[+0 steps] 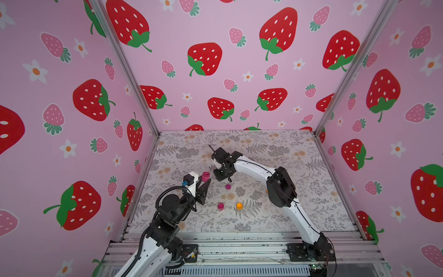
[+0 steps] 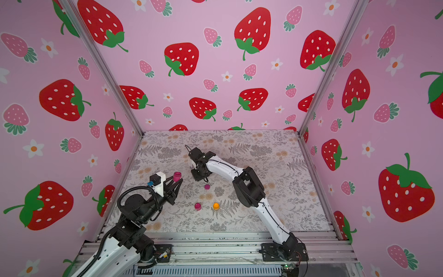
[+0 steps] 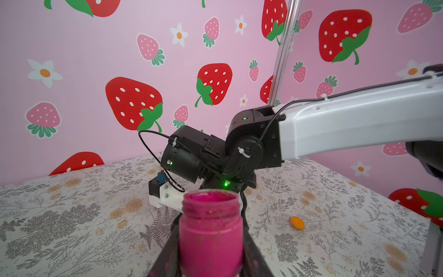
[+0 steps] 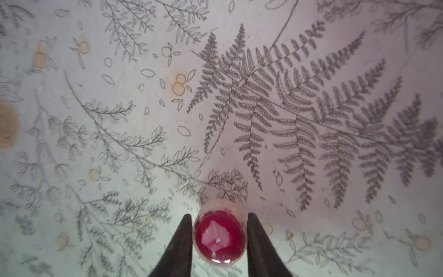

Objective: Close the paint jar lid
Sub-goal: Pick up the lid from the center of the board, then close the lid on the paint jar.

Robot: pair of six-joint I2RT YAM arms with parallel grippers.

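**The paint jar** [image 3: 211, 230], a small round pot coated in matte magenta with a ridged neck, sits clamped in your left gripper [image 1: 206, 181]. It is held clear of the table with its mouth up and open, probably to receive its cap. Just beyond the jar, down on the fern-printed table [image 4: 311, 96], your right gripper [image 4: 219, 215] presses dark tapered fingers [image 4: 177, 249] against both sides of the lid [image 4: 219, 237], a shallow disc lying paint-smeared hollow up. Nearer you than the jar stand a flat purplish disc [image 1: 228, 186], a magenta pot [image 1: 220, 206] and an orange pot [image 1: 239, 206].
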